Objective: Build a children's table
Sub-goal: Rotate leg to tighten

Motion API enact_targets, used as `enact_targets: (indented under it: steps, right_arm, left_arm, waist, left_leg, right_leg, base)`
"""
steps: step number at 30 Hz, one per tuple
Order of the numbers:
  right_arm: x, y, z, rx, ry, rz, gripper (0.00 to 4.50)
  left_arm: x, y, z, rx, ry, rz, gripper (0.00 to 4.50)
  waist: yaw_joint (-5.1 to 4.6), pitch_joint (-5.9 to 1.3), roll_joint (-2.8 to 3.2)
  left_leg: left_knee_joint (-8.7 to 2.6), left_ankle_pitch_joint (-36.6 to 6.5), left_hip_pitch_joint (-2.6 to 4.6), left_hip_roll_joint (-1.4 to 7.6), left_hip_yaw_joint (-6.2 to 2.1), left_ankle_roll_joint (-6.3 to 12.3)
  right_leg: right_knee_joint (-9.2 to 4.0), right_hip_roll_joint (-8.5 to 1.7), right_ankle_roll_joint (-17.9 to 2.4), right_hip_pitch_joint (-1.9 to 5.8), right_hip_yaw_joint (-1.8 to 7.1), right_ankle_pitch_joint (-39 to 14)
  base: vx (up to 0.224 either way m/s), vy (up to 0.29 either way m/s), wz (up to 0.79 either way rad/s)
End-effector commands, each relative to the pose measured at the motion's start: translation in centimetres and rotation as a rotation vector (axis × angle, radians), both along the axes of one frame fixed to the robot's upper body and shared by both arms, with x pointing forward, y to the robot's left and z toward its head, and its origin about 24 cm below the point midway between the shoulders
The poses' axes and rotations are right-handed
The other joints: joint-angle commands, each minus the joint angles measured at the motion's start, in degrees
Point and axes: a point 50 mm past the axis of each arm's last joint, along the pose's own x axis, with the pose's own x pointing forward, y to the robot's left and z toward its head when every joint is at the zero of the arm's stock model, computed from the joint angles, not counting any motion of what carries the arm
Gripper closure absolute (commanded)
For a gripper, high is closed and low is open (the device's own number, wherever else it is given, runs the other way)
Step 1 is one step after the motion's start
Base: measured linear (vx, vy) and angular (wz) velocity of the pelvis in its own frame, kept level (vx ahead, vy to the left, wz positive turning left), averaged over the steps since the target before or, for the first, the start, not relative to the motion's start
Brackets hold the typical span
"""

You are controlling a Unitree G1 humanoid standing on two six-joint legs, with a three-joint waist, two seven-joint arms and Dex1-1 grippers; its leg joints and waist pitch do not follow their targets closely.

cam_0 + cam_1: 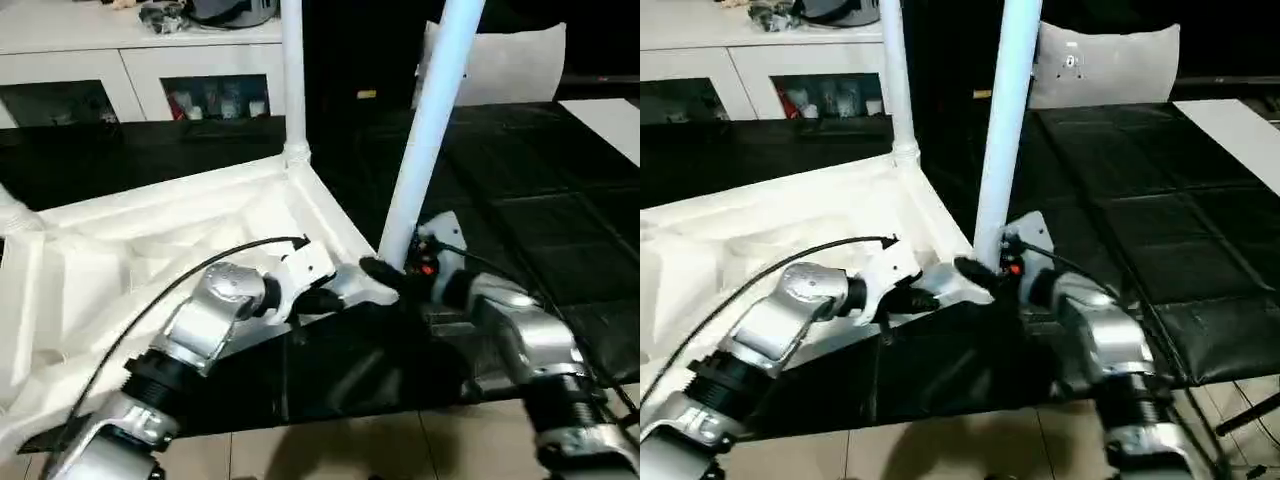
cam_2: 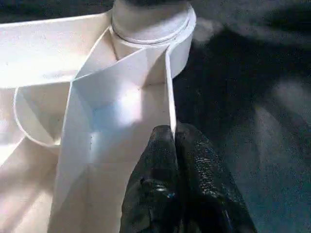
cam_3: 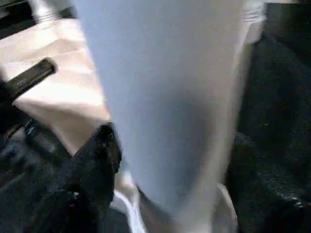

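Right wrist view: leg (image 3: 165,97) between right gripper (image 3: 170,184) fingers.

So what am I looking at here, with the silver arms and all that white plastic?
It is a humanoid robot building a children's table. The two wide pictures come from cameras in its head, looking down over its silver forearms; the two close ones come from cameras on its wrists. The table top lies upside down on a black surface, with legs already standing in corner sockets. The left gripper is shut on the top's rim. The right gripper has its fingers on either side of another leg, near its lower end.
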Motion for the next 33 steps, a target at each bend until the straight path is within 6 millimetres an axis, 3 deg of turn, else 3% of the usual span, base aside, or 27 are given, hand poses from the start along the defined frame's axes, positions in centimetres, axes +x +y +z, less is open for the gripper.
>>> enact_targets:
  steps: [1,3,5,8,15,17,33]
  right_arm:
    - [-0.5,-0.6,0.6,-0.015,-0.016,0.111,0.74]
    - [-0.8,-0.9,0.7,-0.023,-0.013,0.152,0.64]
    - [-1.6,-1.6,0.9,-0.065,-0.004,0.301,0.41]
    - [-1.7,-1.9,1.0,-0.08,0.014,0.344,0.13]
    - [-2.5,-1.9,1.1,-0.096,0.065,0.559,0.13]
    - [-2.6,-1.7,1.1,-0.068,0.084,0.597,0.5]
    - [-3.2,-1.0,0.8,-0.006,0.141,0.697,1.73]
  left_arm:
    - [-0.6,0.4,-0.1,0.044,0.013,-0.125,4.5]
    - [-0.6,0.7,-0.1,0.056,0.01,-0.142,4.5]
    - [-0.9,1.3,0.0,0.075,0.01,-0.239,4.5]
    - [-1.1,1.4,0.2,0.069,0.01,-0.314,4.5]
    - [-1.8,1.6,0.4,0.119,0.035,-0.505,4.5]
    - [-1.8,1.4,0.5,0.115,0.035,-0.534,4.5]
    - [-1.9,1.2,0.3,0.101,0.038,-0.563,4.5]
  waist:
    - [0.25,-3.41,-0.39]
    - [0.4,-3.36,-0.29]
    - [0.92,-3.45,-0.51]
    - [1.15,-3.53,-0.52]
    - [2.08,-3.62,-0.35]
    - [2.49,-3.58,-0.42]
    - [2.95,-3.71,-0.65]
  left_leg:
    - [-3.67,-6.3,-0.73,1.52,0.1,4.92]
    - [-3.71,-6.9,-0.48,1.64,0.11,4.76]
    - [-3.65,-6.3,-0.63,1.65,0.09,5.14]
    - [-3.64,-5.4,-0.74,1.85,0.09,5.51]
    - [-3.58,-5.5,-0.53,2.1,0.26,5.33]
    - [-3.67,-5.9,-0.46,2.21,0.23,4.94]
    - [-3.56,-4.7,-0.68,2.04,0.28,4.66]
  right_leg:
    - [-4.79,-3.95,-4.3,4.24,3.78,-21.2]
    - [-4.94,-3.88,-3.9,4.0,3.8,-22.1]
    - [-4.72,-3.8,-3.8,4.1,3.85,-21.3]
    - [-4.36,-3.82,-4.5,4.05,3.99,-19.6]
    - [-4.15,-3.9,-5.8,3.92,4.09,-18.9]
    - [-4.16,-3.96,-5.8,3.92,4.1,-19.6]
    - [-4.1,-3.88,-5.0,4.05,4.03,-19.9]
  base:
    - [0.0,0.0,0.0]
    - [0.0,0.0,0.0]
    - [0.0,0.0,0.0]
    - [0.0,0.0,0.0]
    - [0.0,0.0,0.0]
    - [0.0,0.0,0.0]
    - [0.0,0.0,0.0]
